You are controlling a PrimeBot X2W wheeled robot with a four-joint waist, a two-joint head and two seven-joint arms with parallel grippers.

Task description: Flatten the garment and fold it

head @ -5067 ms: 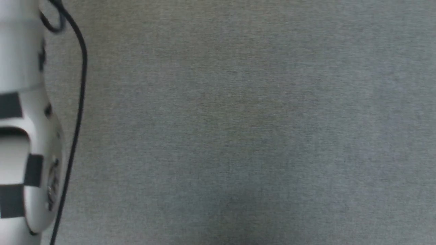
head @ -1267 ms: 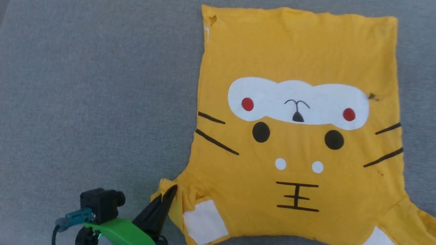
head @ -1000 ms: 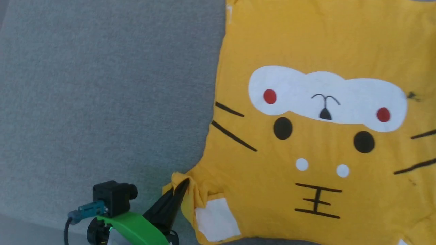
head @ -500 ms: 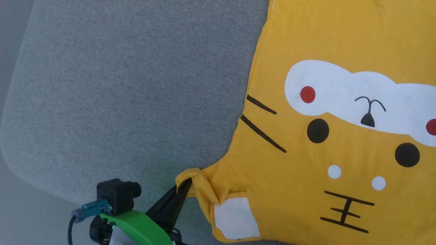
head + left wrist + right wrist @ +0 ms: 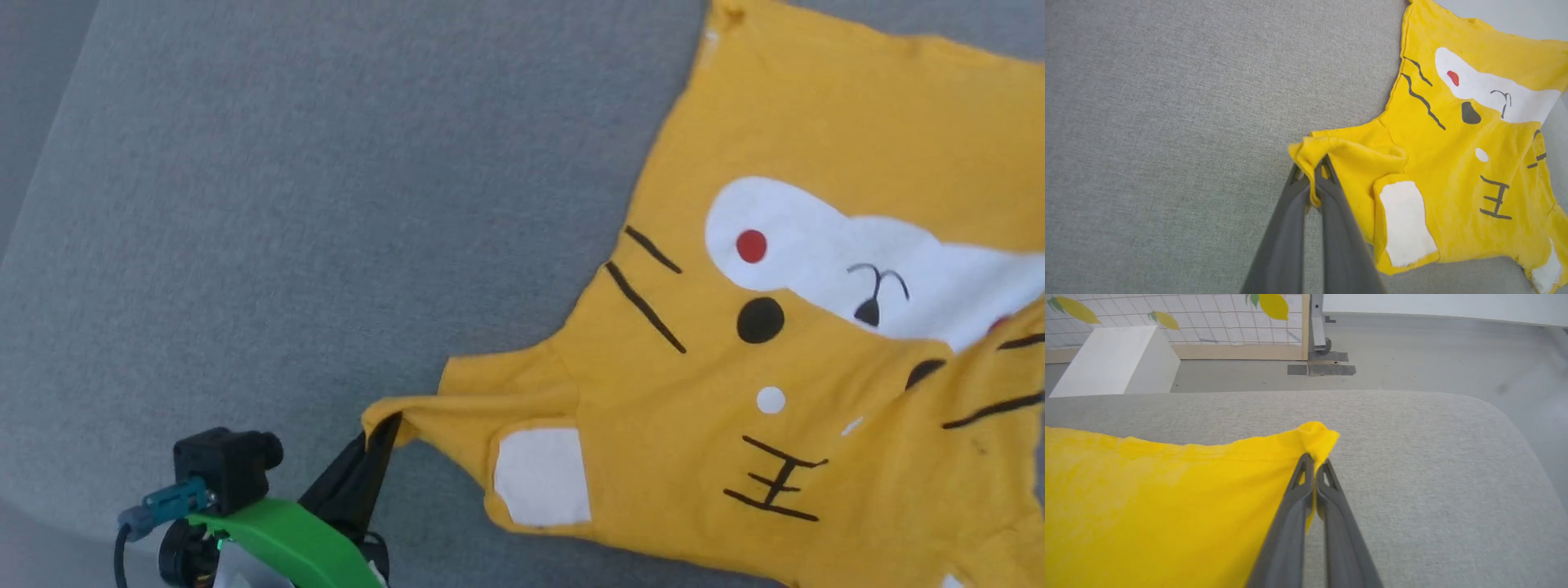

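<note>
The garment (image 5: 816, 147), a bright yellow T-shirt printed with a cat face, lies spread on the grey fabric surface (image 5: 326, 204) at the right of the head view, its right part creased upward. My left gripper (image 5: 389, 426) is shut on the tip of the sleeve near the lower left, pulling it out into a point. In the left wrist view the left gripper (image 5: 1316, 167) pinches that bunched sleeve edge of the garment (image 5: 1453, 147). In the right wrist view my right gripper (image 5: 1314, 459) is shut on a yellow corner of the garment (image 5: 1147, 498), lifted off the surface.
The grey surface (image 5: 1433, 465) ends in a rounded corner with floor beyond. A white box (image 5: 1114, 359) and a tiled panel with lemon prints (image 5: 1208, 318) stand further back. Grey surface lies bare to the left of the shirt.
The head camera has swung, shifting the shirt rightward. The sleeve in my left gripper is drawn out longer to the left, and the shirt's right side now folds up over the face print.
</note>
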